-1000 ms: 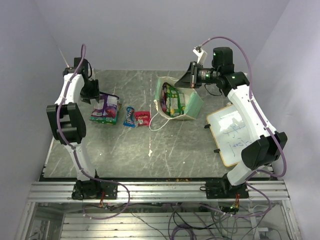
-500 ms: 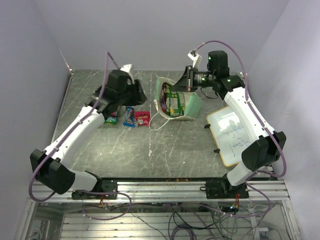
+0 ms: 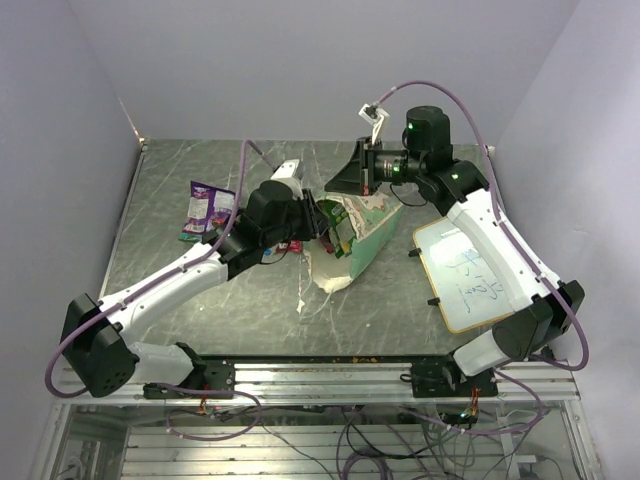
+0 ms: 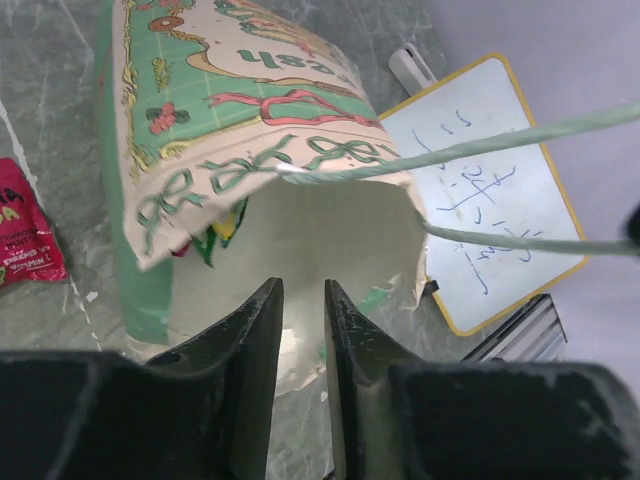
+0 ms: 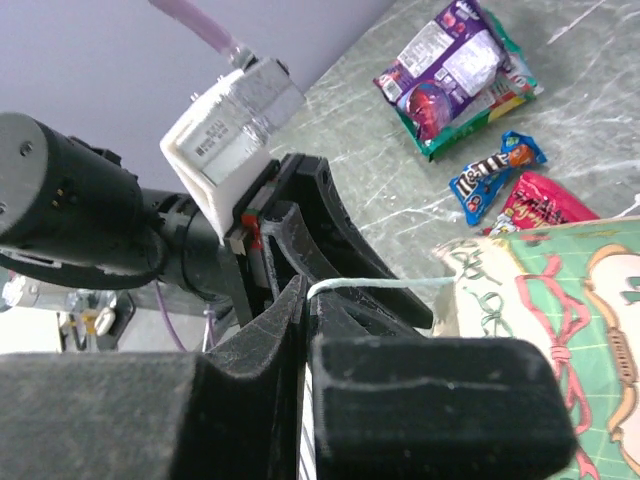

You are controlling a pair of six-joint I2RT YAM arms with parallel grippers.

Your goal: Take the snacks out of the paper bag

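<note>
The paper bag [image 3: 368, 232] lies tilted mid-table, mouth toward the left; green packets [image 3: 342, 228] show inside. My right gripper [image 3: 347, 178] is shut on its white string handle [image 5: 380, 283], pulled taut above the bag [image 5: 570, 300]. My left gripper [image 3: 316, 216] is at the bag's mouth [image 4: 300, 230], jaws narrowly apart and empty [image 4: 303, 300]; a green snack [image 4: 215, 232] shows at the mouth's left. A purple-pink candy bag [image 3: 208, 205] lies on the table at left, with a blue bar [image 5: 495, 175] and a red packet [image 5: 545, 205] nearer the bag.
A wood-framed whiteboard [image 3: 468, 272] lies on the table right of the bag, also in the left wrist view [image 4: 490, 200]. The left arm [image 3: 190, 275] stretches diagonally across the table's middle. Walls close in the left, back and right sides.
My left arm swung from the far left to the bag's mouth, leaving the purple candy bag on the table. My right gripper raised the handle leftward and the bag tipped over.
</note>
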